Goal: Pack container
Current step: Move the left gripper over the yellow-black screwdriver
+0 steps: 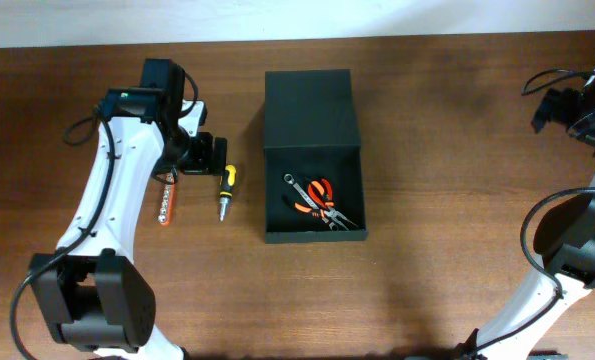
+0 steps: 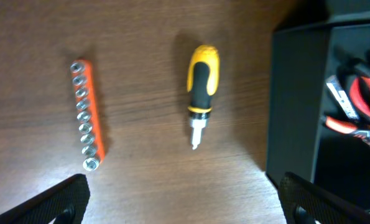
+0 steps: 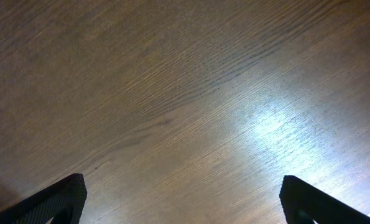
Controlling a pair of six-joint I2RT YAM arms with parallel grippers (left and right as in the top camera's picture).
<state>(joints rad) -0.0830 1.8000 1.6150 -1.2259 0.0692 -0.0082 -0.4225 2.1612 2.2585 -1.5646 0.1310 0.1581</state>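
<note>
Evenly lit overhead view, wrist views soft (left one blurred), white glare on the table (image 3: 268,127)

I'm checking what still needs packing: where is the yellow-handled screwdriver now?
In the overhead view the screwdriver lies on the table between the container on its right and the orange socket rail on its left.

From overhead, the left arm (image 1: 112,190) covers the upper end of the orange socket rail (image 1: 166,207), and the right gripper (image 1: 559,108) is a dark shape near the frame's edge, its jaws unreadable. In the left wrist view the container (image 2: 296,106) runs off the top and right edges, and the red-handled pliers (image 2: 364,98) inside are blurred and cropped. Each wrist view shows only fingertips (image 2: 60,200) at its bottom corners.
</note>
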